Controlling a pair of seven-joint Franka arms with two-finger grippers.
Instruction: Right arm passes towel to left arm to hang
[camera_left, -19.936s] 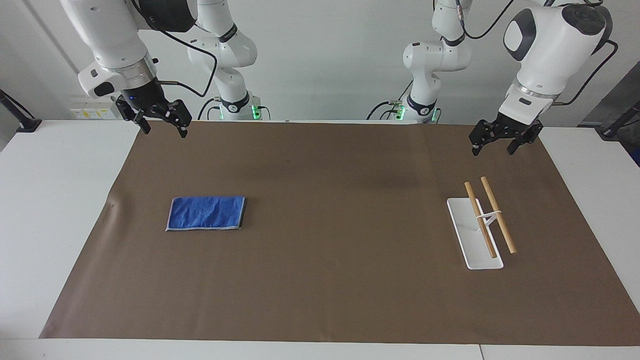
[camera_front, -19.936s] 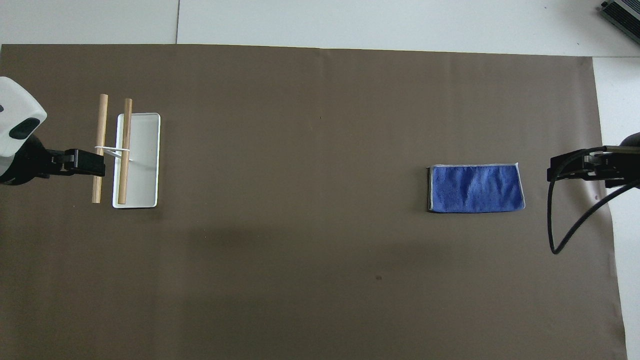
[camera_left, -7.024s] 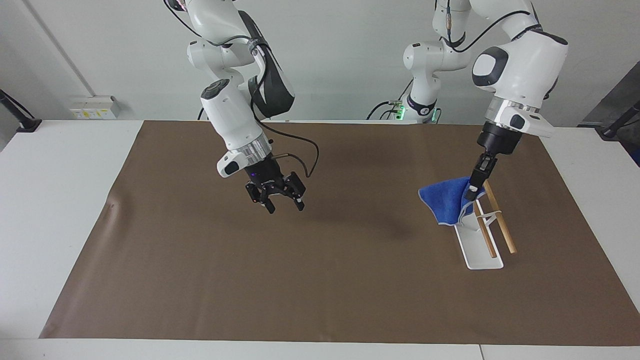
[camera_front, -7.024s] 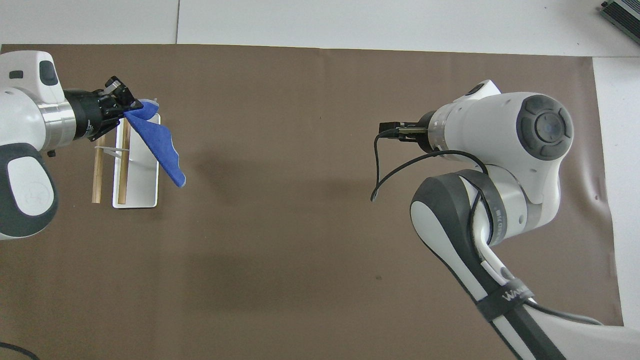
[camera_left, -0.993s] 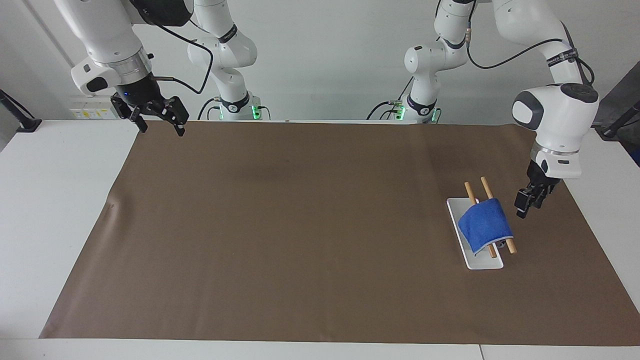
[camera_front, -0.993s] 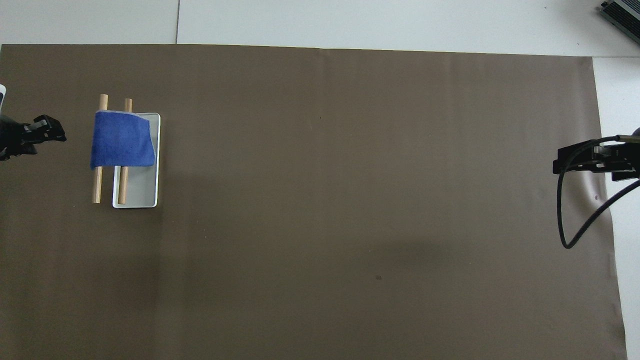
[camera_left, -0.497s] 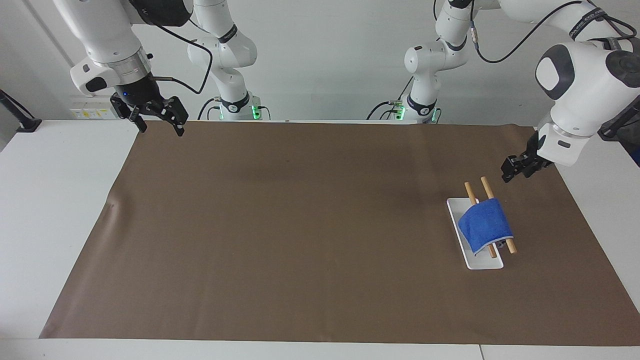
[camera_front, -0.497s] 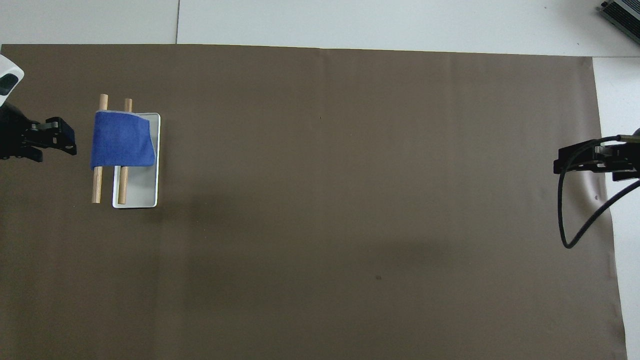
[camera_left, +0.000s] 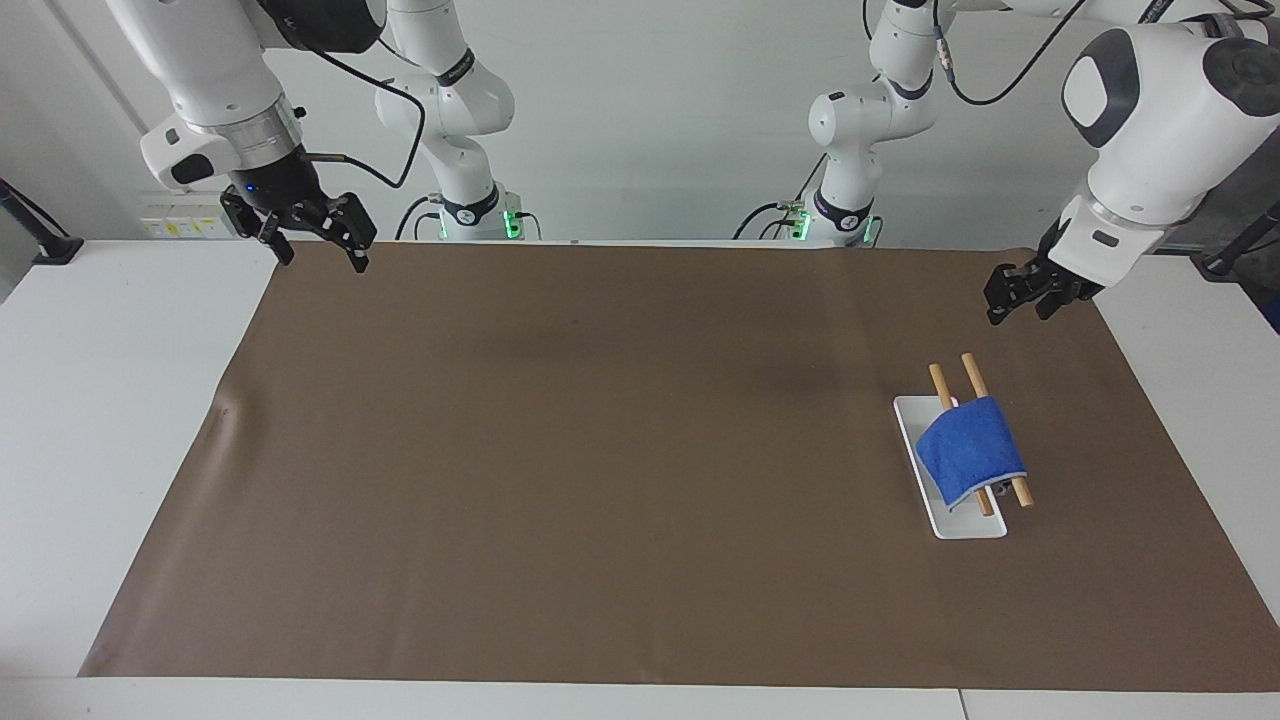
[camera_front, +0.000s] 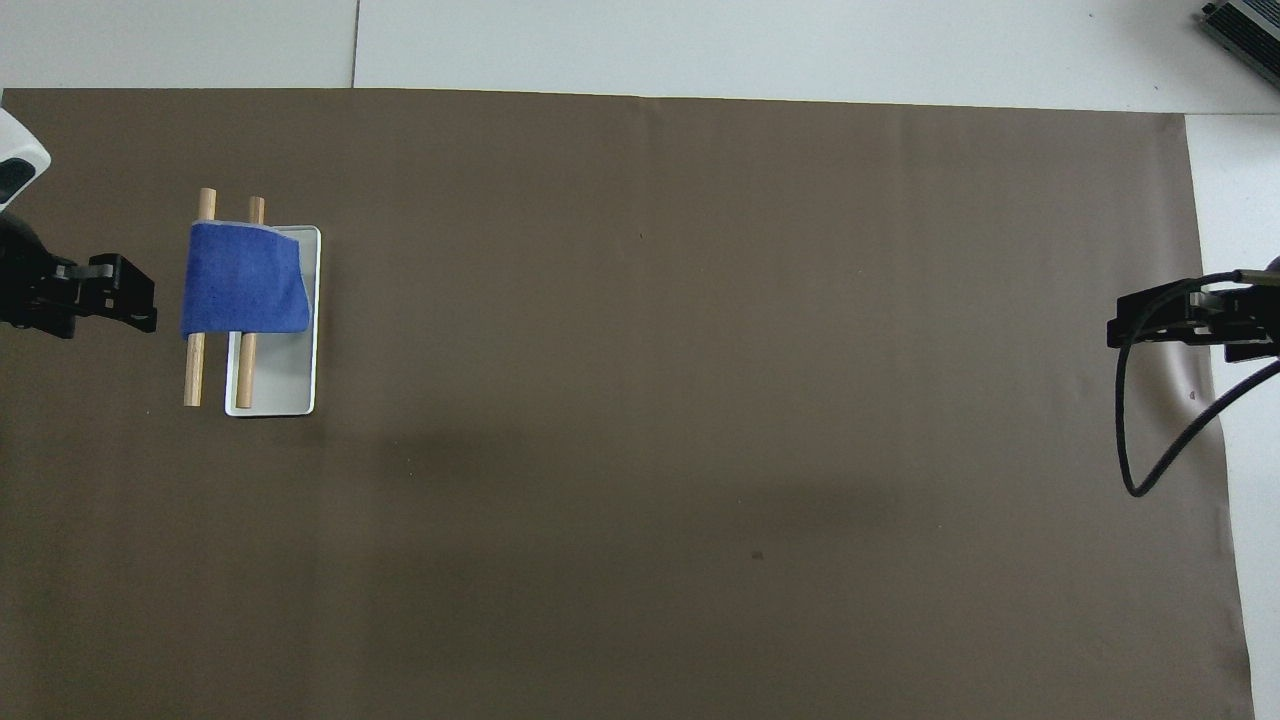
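Facing view
Landmark: the white rectangular rack base (camera_left: 950, 520) carrying two pale wooden rods (camera_left: 1018, 487), on the brown paper sheet (camera_left: 600, 450) that covers the white bench (camera_left: 110, 400), toward the left arm's end.
Towel: the small bright-blue terry towel (camera_left: 968, 447) with a pale-grey trim lies draped over both rods, above the base; rod ends stick out past both of its edges.
Left gripper: the black two-finger left gripper (camera_left: 1018, 298) on the white left arm (camera_left: 1150, 90) hangs in the air over the sheet, apart from the rack and holding nothing; I cannot tell how its jaws stand.
Right gripper: the black right gripper (camera_left: 322, 246) on the white right arm (camera_left: 200, 60) hangs over the sheet's corner, well apart from the rack; jaws spread, empty.

Overhead view
Towel: the towel (camera_front: 243, 279) covers the middle of the rods (camera_front: 193, 375) and overlaps the base (camera_front: 283, 385).
Left gripper: the left gripper (camera_front: 140, 296) is just beside the rack, clear of the towel.
Right gripper: the right gripper (camera_front: 1115, 330) is at the sheet's (camera_front: 700, 400) edge, well apart from the rack, a thin black cable (camera_front: 1130, 440) looping below it.
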